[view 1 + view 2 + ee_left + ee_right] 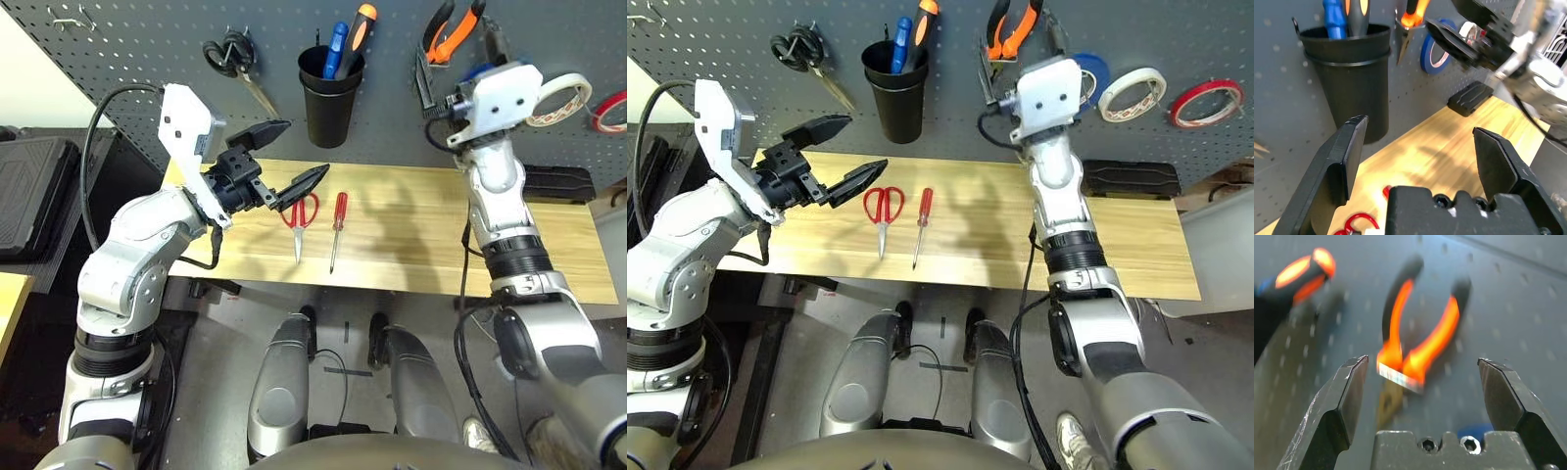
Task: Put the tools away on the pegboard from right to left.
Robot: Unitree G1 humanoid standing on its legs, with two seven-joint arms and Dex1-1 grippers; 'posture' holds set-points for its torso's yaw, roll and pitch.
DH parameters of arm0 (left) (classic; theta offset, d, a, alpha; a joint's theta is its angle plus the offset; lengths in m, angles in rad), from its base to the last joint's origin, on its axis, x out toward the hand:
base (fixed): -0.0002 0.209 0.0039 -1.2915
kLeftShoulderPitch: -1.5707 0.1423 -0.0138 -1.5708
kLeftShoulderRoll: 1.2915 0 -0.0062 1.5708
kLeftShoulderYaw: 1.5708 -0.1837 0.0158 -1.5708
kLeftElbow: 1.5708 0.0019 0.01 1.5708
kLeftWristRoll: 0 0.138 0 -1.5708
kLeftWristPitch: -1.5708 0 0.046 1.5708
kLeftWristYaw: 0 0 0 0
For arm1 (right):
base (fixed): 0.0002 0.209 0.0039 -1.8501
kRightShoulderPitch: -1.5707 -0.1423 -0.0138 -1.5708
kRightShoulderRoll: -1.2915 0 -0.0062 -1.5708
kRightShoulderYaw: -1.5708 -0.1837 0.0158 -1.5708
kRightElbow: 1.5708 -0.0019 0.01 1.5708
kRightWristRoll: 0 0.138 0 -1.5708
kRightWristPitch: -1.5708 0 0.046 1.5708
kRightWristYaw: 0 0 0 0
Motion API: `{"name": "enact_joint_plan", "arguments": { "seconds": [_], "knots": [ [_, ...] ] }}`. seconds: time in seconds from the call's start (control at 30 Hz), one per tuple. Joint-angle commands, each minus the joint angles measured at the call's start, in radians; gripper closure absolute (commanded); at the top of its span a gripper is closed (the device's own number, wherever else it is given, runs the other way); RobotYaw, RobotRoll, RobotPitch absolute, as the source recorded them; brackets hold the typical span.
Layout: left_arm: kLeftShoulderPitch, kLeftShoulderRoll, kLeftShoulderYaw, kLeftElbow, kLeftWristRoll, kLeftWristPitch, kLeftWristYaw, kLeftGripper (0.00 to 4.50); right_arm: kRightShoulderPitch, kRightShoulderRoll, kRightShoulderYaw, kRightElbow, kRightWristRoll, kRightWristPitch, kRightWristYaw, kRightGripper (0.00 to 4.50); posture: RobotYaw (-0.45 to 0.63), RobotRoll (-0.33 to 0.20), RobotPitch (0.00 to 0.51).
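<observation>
Both claws gape wide and empty: right gripper [1420,377] faces the orange-and-black pliers [1418,340] hanging on the pegboard [147,39], left gripper [284,162] hovers beside the red-handled scissors [300,217] and red-handled screwdriver [337,227] on the wooden table [411,230].

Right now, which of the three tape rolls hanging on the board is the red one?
The thin red tape ring, farthest right on the pegboard. The white roll hangs beside it, then the blue roll.

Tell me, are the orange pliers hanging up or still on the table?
Hanging up. The orange pliers are on the pegboard, handles up, off the table.
</observation>
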Motion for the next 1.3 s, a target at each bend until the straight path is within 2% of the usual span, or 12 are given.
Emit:
{"name": "enact_joint_plan", "arguments": {
  "seconds": [0.03,0.27,0.5,0.7,0.83,1.03,1.17,1.3],
  "knots": [
    [0.0,-0.017,-0.041,0.016,0.036,-0.005,0.024,0.0,0.118,-0.034,-0.018,-0.064,0.025,0.031,0.047,0.02,0.23,0.0,0.275],
    [0.025,-0.053,-0.155,0.061,0.134,0.005,0.071,0.0,0.317,-0.114,-0.002,-0.116,0.022,0.144,0.165,0.02,0.23,0.0,0.281],
    [0.046,-0.153,-0.292,0.177,0.28,-0.01,0.165,0.0,0.419,-0.206,0.012,-0.158,0.034,0.243,0.308,0.02,0.21,0.0,0.287],
    [0.022,-0.245,-0.332,0.318,0.362,-0.045,0.211,0.0,0.468,-0.259,0.04,-0.201,0.049,0.328,0.431,0.02,0.2,0.0,0.29],
    [-0.037,-0.32,-0.352,0.475,0.427,-0.034,0.267,0.0,0.488,-0.283,0.068,-0.218,0.061,0.396,0.526,0.02,0.2,0.0,0.292],
    [-0.152,-0.438,-0.356,0.702,0.465,-0.019,0.303,0.0,0.472,-0.28,0.089,-0.218,0.045,0.452,0.561,0.02,0.2,0.0,0.3],
    [-0.279,-0.532,-0.338,0.965,0.49,-0.037,0.346,0.0,0.459,-0.285,0.104,-0.222,0.034,0.465,0.576,0.02,0.19,0.0,0.299],
    [-0.37,-0.575,-0.314,1.172,0.512,-0.09,0.379,0.0,0.452,-0.289,0.104,-0.227,0.029,0.475,0.578,0.02,0.17,0.0,0.296]
  ]
}}
